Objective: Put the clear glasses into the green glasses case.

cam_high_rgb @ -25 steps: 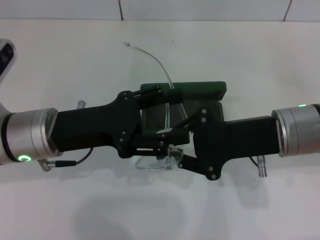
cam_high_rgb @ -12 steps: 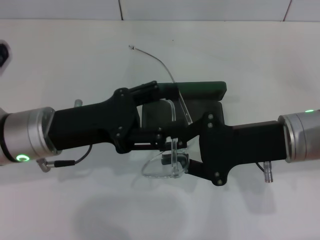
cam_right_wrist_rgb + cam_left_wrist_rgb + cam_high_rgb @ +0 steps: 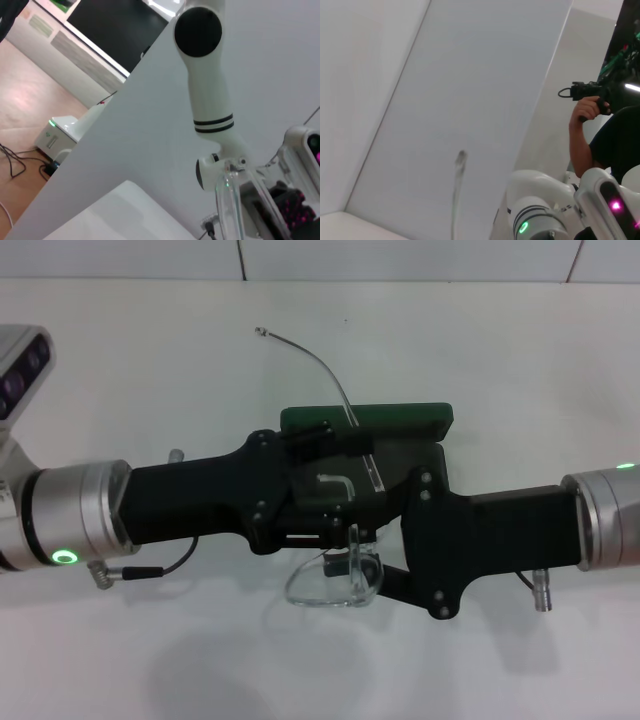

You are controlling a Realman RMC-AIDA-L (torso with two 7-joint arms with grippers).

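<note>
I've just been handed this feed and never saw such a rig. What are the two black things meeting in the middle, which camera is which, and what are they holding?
The black things are a two-armed robot's grippers, seen from its head camera above a white table. The left gripper and the right gripper meet over the open green glasses case. Between them are the clear glasses: the front hangs just before the case, and one arm sticks out past it. Exactly which fingers grip them is hidden. The other two pictures come from wrist cameras. They look sideways across the room, each showing a bit of the glasses close up.
</note>
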